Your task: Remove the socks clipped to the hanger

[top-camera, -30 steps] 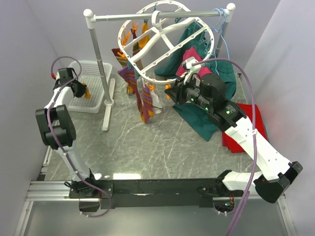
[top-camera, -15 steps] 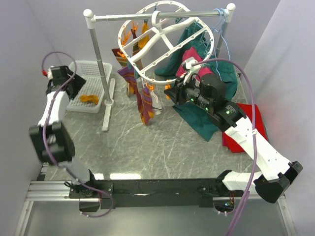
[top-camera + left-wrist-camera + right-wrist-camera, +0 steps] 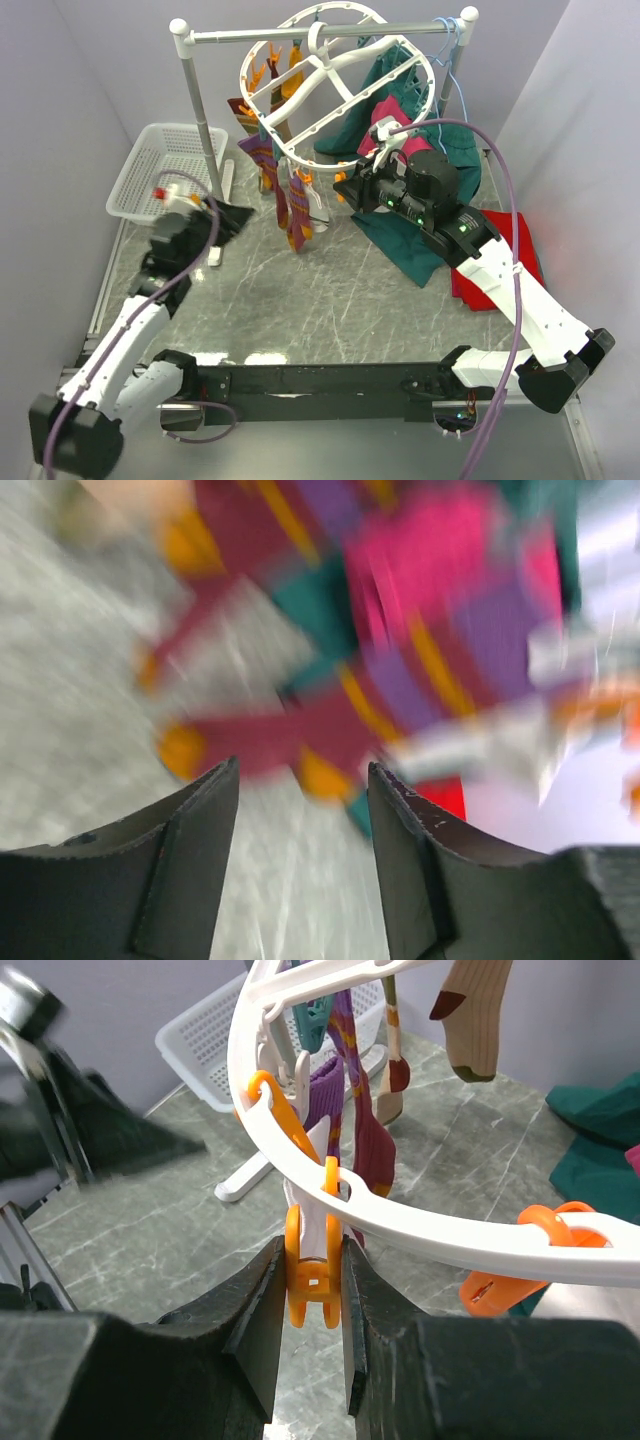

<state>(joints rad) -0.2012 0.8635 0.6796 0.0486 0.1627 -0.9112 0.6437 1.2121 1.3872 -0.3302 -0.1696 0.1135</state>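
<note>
The hanger [image 3: 336, 88] is a white plastic oval frame with cross bars. It hangs by its top hook from the bar of a white pole rack [image 3: 201, 112] at 12 o'clock on the grey marbled desk [image 3: 330, 295]. Orange and teal clips sit around its rim.

The socks [image 3: 286, 195] dangle from the rim's 7 o'clock side and reach down towards the desk. They are small and striped in maroon, purple, orange and mustard. The right wrist view shows a purple and maroon one [image 3: 352, 1110] just behind the rim, and a cream one with a maroon toe [image 3: 476, 1008] at 1 o'clock.

The right end effector [image 3: 310, 1260] is closed narrowly on an orange clip [image 3: 311, 1298] that hangs from the rim. Both fingers press the clip's sides, and no sock is visible in that clip.

The left end effector [image 3: 300, 850] is spread wide with nothing between its fingers. It points at the socks [image 3: 330, 730], which are motion-blurred in its own view. In the top view it hovers above the desk at 9 o'clock from the socks [image 3: 230, 218].

A white basket [image 3: 150, 168] sits at 10 o'clock. Dark green clothes [image 3: 400, 245] and a magenta garment [image 3: 396, 118] lie at 2 o'clock.
</note>
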